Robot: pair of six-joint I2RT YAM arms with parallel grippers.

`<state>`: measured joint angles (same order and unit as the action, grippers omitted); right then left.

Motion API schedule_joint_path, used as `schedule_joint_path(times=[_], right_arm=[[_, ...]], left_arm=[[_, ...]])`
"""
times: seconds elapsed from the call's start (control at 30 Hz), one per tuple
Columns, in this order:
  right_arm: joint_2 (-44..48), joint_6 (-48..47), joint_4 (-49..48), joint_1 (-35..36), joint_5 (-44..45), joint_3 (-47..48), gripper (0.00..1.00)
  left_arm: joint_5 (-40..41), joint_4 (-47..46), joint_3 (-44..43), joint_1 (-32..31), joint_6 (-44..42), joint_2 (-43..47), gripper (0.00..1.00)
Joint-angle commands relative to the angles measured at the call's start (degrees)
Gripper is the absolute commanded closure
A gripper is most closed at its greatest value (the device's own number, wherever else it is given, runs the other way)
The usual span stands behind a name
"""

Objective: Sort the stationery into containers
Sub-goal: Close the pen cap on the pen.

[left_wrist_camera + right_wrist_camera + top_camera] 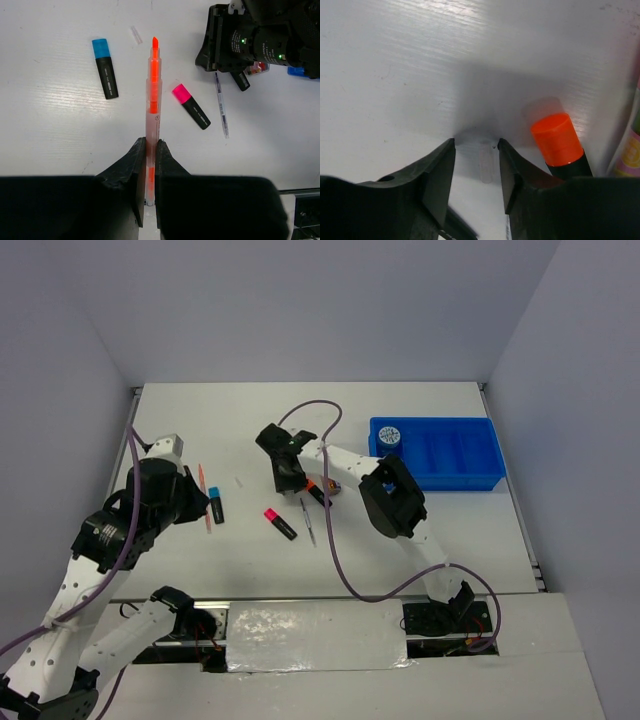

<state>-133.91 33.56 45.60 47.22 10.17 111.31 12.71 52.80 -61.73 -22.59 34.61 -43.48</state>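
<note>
A: Bright blue divided plastic tray [450,480] at far right of white counter [200,420], well apart from left gripper [149,150].
B: Clamped on thin translucent pink pen [153,100] near its tail. Light, stiff, slick (fine there).
A: Right gripper [476,146]?
B: Apart, straddling tiny clear plastic cap [486,161]. Probably skittish; best pinched mid-length.

**Bench layout**

The bright blue compartmented plastic tray [450,481] sits far right on the white bench [200,420], with a round blue-white tape roll [389,437] in its leftmost compartment. Left of the tray lie the short black orange-capped highlighter [559,142], the thin grey pen [308,522], the short black pink-capped highlighter [280,523] and, farthest left, the short black blue-capped highlighter [216,508], just beside the thin pink translucent pen [154,90].
</note>
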Motion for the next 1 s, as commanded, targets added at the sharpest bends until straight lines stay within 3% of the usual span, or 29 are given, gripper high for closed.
schedule_joint_path(times=[0.0,0.6,0.83,0.97], right_arm=[[0.75,0.10,1.42,0.24,1.78,-1.36,0.50],[1.63,0.01,2.47,0.42,1.96,-4.35,0.75],[1.98,0.19,3.96,1.29,2.39,-4.34,0.74],[2.94,0.89,4.49,1.56,2.66,-6.09,0.67]], left_arm=[[-0.49,-1.20,0.39,0.00,-0.95,0.24,1.00],[-0.41,-1.82,0.30,0.00,-1.48,-0.64,1.00],[-0.14,-1.82,0.56,0.00,-1.48,-0.37,1.00],[-0.05,-1.82,0.65,-0.09,-1.30,-0.55,1.00]])
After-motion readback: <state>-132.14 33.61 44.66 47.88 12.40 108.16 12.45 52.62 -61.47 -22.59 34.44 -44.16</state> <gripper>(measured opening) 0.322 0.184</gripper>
